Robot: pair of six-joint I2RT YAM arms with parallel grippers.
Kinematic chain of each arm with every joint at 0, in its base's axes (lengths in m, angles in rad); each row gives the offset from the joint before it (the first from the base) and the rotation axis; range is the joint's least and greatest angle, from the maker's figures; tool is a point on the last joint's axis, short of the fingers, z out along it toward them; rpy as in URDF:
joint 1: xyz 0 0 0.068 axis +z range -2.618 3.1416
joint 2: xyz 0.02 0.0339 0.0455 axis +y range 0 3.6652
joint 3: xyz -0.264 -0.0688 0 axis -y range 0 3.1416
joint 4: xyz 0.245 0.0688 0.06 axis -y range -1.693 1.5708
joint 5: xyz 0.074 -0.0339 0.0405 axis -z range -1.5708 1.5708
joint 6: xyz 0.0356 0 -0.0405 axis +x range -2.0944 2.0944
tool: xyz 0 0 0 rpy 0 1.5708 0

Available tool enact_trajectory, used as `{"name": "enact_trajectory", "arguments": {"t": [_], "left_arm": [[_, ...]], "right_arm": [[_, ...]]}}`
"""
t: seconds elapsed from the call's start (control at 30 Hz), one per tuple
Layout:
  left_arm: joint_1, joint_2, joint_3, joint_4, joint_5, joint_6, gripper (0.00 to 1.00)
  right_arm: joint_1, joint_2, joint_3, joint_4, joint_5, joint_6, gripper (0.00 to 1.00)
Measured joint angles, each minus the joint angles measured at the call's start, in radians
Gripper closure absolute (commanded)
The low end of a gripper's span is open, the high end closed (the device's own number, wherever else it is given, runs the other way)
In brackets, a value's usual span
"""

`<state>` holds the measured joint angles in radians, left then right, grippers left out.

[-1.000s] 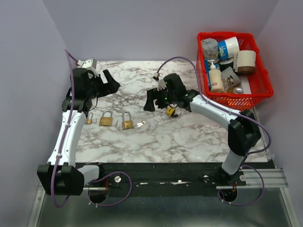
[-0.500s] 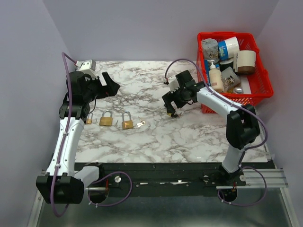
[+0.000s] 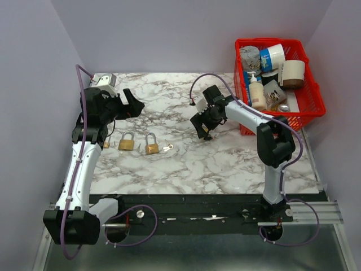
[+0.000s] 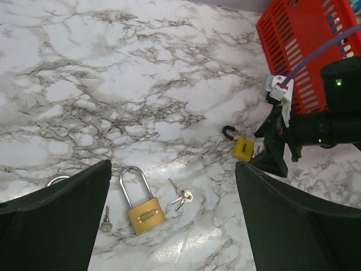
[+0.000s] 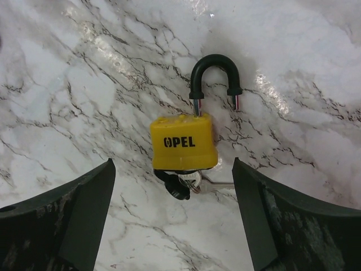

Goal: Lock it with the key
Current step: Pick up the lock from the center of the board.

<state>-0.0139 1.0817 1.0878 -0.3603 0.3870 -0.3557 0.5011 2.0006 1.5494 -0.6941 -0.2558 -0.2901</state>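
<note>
Padlock (image 5: 183, 141), yellow, lies flat on the marble table (image 3: 225, 164), near the red basket (image 3: 280, 118). Its long axis runs between the right gripper's (image 3: 204, 126) spread, empty fingers. The open black shackle (image 5: 214, 76) points away from the wrist, with the key (image 5: 192, 182) at the base. The basket holds a pump bottle (image 3: 257, 90) and other items. The left gripper (image 3: 131, 100) is raised with its fingers also spread.

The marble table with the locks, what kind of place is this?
Probably a robot test lab, not a home. The left arm and right arm are mounted at the table edge, plain walls box it in, and padlocks lie set out for practice.
</note>
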Motion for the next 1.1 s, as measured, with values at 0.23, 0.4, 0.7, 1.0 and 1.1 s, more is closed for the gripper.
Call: {"name": "enact_trajectory", "arguments": {"t": [0.23,0.4,0.7,1.0,1.1], "left_arm": [[0.000,-0.002,-0.002,0.005,0.024,0.000,0.01],[0.000,-0.006,-0.021,0.024,0.054,-0.010,0.01],[0.000,-0.015,-0.048,0.042,0.087,-0.016,0.01],[0.000,-0.040,-0.069,0.049,0.164,0.008,0.01],[0.000,-0.063,-0.092,0.058,0.225,0.046,0.01]], "right_arm": [[0.000,0.044,0.000,-0.002,0.000,0.001,0.16],[0.000,0.063,0.000,0.008,0.001,0.002,0.21],[0.002,0.086,0.004,0.025,0.017,0.001,0.49],[0.002,0.056,-0.016,0.000,-0.019,-0.026,0.95],[0.002,-0.007,-0.035,-0.045,-0.074,-0.052,0.99]]}}
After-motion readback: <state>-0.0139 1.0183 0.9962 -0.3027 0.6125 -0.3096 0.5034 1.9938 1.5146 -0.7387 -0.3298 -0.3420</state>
